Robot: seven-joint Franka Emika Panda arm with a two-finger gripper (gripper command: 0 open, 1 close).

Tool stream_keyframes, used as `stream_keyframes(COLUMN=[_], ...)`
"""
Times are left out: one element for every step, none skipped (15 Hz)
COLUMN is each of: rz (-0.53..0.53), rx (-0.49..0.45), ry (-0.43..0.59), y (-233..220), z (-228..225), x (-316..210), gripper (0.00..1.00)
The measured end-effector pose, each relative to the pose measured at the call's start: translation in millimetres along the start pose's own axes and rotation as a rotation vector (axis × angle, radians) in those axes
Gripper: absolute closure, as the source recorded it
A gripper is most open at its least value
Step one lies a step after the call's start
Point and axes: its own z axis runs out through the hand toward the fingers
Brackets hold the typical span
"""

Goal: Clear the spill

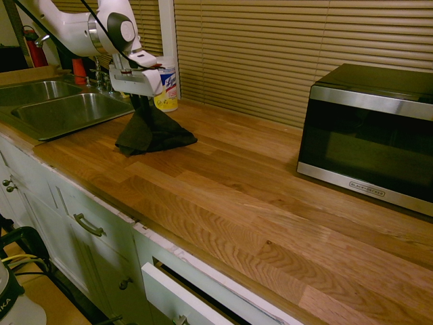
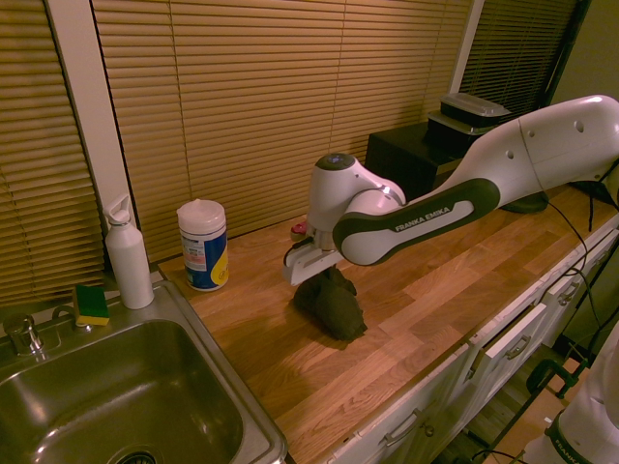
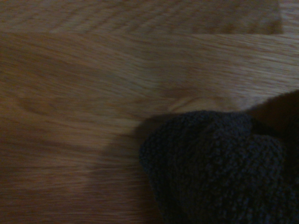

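white arm [image 2: 522, 155], dark grey panel, rounded joints

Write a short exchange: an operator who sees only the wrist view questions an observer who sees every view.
Operator: I see dark cloth. Is it held?
Observer: Yes, the pincer grips the cloth at its raised peak.
Operator: What stands between it and the sink?
Observer: In the second exterior view, a wipes tub stands on the counter, beside the sink.
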Motion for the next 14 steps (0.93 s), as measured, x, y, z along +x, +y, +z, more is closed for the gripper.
stream_keyframes(rz=[-0.017, -0.030, -0.041, -0.050, -0.055, -0.059, -0.062, -0.065, -0.067, -0.069, -0.069, -0.068, -0.066, -0.066], rx=[-0.002, -0.007, -0.008, -0.009, -0.008, -0.005, -0.003, -0.002, -0.002, -0.003, -0.005, -0.006, -0.007, -0.007], ry=[-0.003, -0.004, -0.005, -0.006, -0.005, -0.005, -0.005, -0.004, -0.001, 0.000, 0.001, 0.001, 0.001, 0.001], y=[-10, -18, -24, -29, -33, -36, -37, -38, -39, -39, -39, -39, -39, -39], z=[2, 4, 5, 7, 6, 5, 5, 4, 4, 4, 4, 4, 4, 4], x=[-9, -17, -23, -28, -32, -35, -37, -40, -42, -44, -44, -43, -43, -42], gripper=[1.00, 1.00, 1.00, 1.00, 1.00, 1.00, 1.00, 0.00, 0.00, 0.00, 0.00, 0.00, 0.00, 0.00])
